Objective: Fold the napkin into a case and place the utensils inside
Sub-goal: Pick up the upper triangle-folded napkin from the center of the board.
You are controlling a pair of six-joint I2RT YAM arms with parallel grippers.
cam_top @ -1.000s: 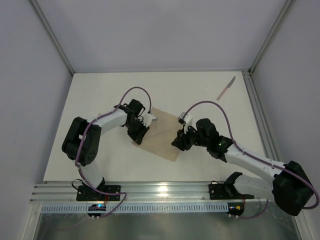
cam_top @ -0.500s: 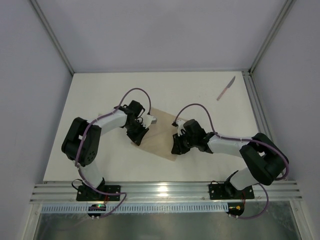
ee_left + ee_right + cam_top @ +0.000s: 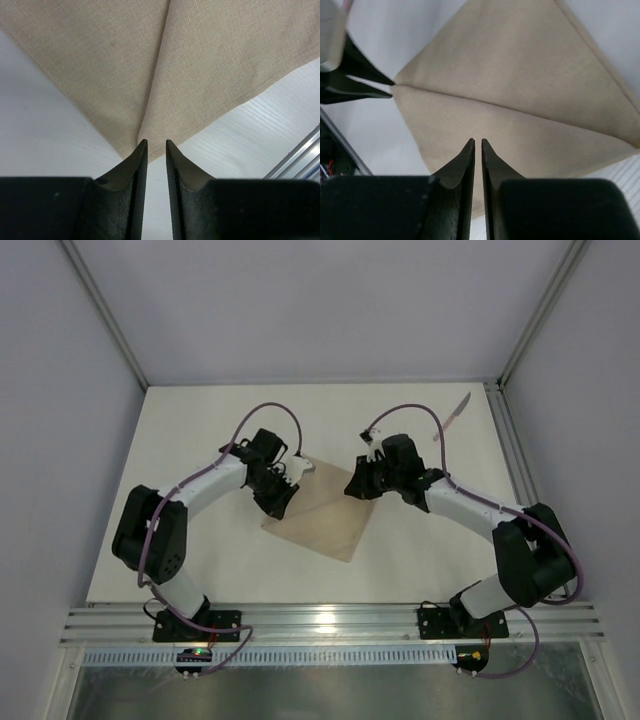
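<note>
on a white surface (image 3: 200,430), a beige napkin (image 3: 322,520) lay spread like a diamond, with a straight crease (image 3: 520,117) running across it from one side corner toward the other. the left tool (image 3: 156,145) hovered over the napkin's left corner, nothing caught between its slightly parted fingers (image 3: 135,165), and the crease started near that corner. the right tool (image 3: 478,142) hovered above the napkin on the opposite side, its fingers (image 3: 462,165) drawn to a thin slit over the cloth's edge. its wrist view showed the left tool's dark tips at the far corner. a knife (image 3: 458,408) with a pinkish handle lay well apart from the cloth at the surface's far right, just beside the metal rail (image 3: 510,440).
</note>
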